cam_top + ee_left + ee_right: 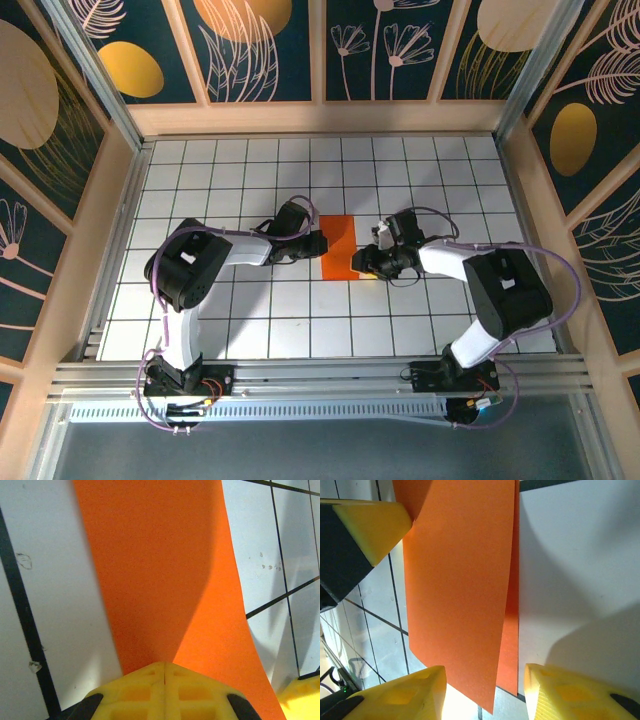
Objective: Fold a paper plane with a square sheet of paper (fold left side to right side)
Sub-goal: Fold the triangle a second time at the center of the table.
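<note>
The square sheet of paper is bright orange and lies folded in half as a narrow upright rectangle in the middle of the table. My left gripper is shut, its yellow fingertips resting on the sheet's left folded edge. I cannot tell whether any paper is pinched between them. My right gripper is open at the sheet's near right corner. The upper layer is lifted and skewed over the lower layer, and its free corner hangs between the right gripper's fingers. No paper plane has been formed.
The white grid-tiled table is enclosed on three sides by tall wood-framed panels. The left arm's yellow fingertip shows at the left edge of the sheet in the right wrist view. Both arms reach in from the near edge toward the centre.
</note>
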